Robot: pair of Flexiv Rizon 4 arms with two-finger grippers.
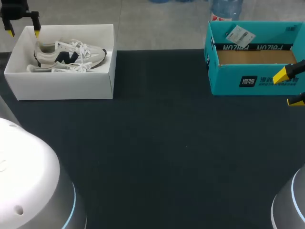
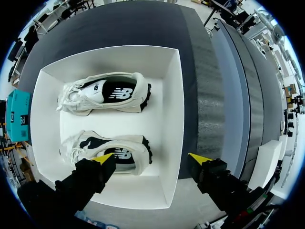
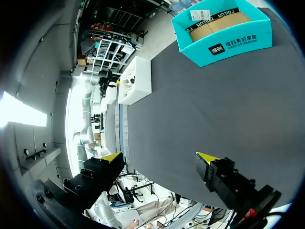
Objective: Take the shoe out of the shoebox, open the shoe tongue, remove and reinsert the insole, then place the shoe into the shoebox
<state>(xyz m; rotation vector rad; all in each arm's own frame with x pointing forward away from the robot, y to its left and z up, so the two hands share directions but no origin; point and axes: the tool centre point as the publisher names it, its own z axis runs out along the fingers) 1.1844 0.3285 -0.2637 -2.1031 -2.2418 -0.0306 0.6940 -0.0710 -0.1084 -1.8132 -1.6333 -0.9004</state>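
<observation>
Tabletop scene: two robot arms and two open boxes on a dark table (image 1: 157,152). A white shoebox (image 1: 66,87) sits at the far left corner with no lid. It holds two pale sneakers lying side by side, heels toward the table's left edge.

The left gripper (image 1: 24,31) hangs above the box's far left corner, its yellow-tipped fingers spread wide and holding nothing. In the left wrist view, one fingertip (image 2: 102,160) is over the middle of the nearer shoe (image 2: 107,149). The other fingertip lies outside the box wall, so the fingers straddle the rim. Hanging over the heel end suggests a grasp at the heel collar, likely the firmest part to lift. How high the fingers are above the shoe is hard to judge. The other shoe (image 2: 102,93) lies beyond, apart from the first.

A teal box (image 1: 228,81) stands at the far right, its cardboard floor bare. The right gripper (image 1: 289,88) is just in front of its right end, fingers apart and empty. It is well away from the shoes, which leaves the left arm room to work. Both shoes are in the shoebox, so every step of the task is yet to come.
</observation>
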